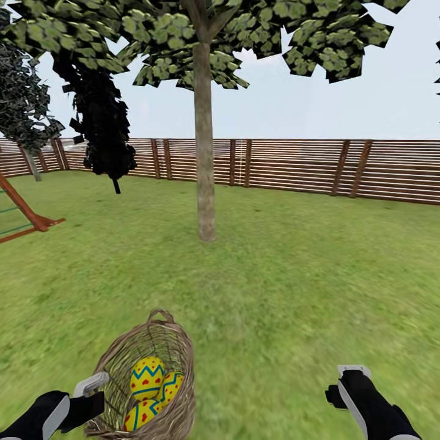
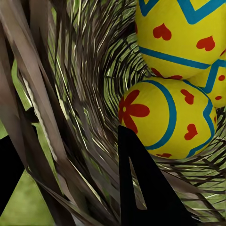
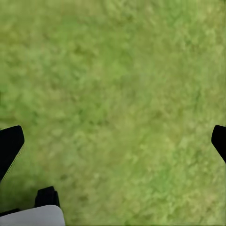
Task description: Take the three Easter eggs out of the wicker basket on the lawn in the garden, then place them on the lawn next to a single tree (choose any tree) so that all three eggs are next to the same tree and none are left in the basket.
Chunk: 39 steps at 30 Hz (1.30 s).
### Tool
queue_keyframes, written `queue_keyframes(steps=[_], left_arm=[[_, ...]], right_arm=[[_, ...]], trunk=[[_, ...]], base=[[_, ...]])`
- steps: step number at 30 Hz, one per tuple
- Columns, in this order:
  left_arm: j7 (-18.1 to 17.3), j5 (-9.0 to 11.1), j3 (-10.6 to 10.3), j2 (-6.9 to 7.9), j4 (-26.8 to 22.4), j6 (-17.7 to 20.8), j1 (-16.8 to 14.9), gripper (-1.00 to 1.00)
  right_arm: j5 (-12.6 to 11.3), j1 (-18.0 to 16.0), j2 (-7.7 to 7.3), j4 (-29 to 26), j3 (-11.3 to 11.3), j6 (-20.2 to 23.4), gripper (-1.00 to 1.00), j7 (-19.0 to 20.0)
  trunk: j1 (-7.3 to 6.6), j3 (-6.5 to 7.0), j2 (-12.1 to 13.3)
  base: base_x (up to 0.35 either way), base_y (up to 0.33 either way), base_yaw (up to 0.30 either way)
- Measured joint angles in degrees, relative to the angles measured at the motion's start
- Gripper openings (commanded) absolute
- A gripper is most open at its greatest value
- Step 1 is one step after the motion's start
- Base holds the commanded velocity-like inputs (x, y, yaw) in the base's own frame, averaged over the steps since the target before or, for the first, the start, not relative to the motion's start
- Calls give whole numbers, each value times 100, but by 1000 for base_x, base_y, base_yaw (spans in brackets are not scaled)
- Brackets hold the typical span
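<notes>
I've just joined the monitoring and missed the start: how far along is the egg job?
Nothing is placed yet: all three Easter eggs still lie in the wicker basket. In hand: the left hand grips the basket's rim, one finger inside. The right hand is open over the lawn. Left: moving all eggs beside the tree.

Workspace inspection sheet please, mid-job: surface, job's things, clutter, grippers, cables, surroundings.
Surface: lawn, flat mottled grass.
Job's things: basket tilted, three eggs inside; tree ahead, none beside it.
Clutter: nothing seen.
Grippers: left gripper straddles the basket's wall, one finger inside near an egg; right gripper open above grass, empty.
Cables: nothing seen.
Surroundings: slat fence, dark tree, play frame.
</notes>
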Motion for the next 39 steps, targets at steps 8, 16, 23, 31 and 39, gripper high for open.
queue_keyframes(steps=[8, 16, 23, 31, 39], left_arm=[[0, 4, -9, -7, 0, 0, 0, -100], [1, 10, -9, -39, 0, 1, 0, -100], [0, -5, -11, -47, 0, -2, 0, -100], [0, -5, -12, -51, 1, -1, 0, -100], [9, -12, -19, -100, 7, -8, 0, -100]], right_arm=[[0, 0, -3, 0, 0, 0, 100, 0], [0, 0, -4, 0, -1, 0, 100, 0], [0, 0, -8, 0, -1, 0, 100, 0], [0, 0, -1, 2, 0, 0, 100, 0], [0, 0, -9, 0, 0, 0, 100, 0]], trunk=[[0, 0, 0], [0, 0, 0], [0, 0, 0], [0, 0, 0], [0, 0, 0]], base=[[329, 0, 0], [329, 0, 0], [329, 0, 0], [329, 0, 0], [329, 0, 0]])
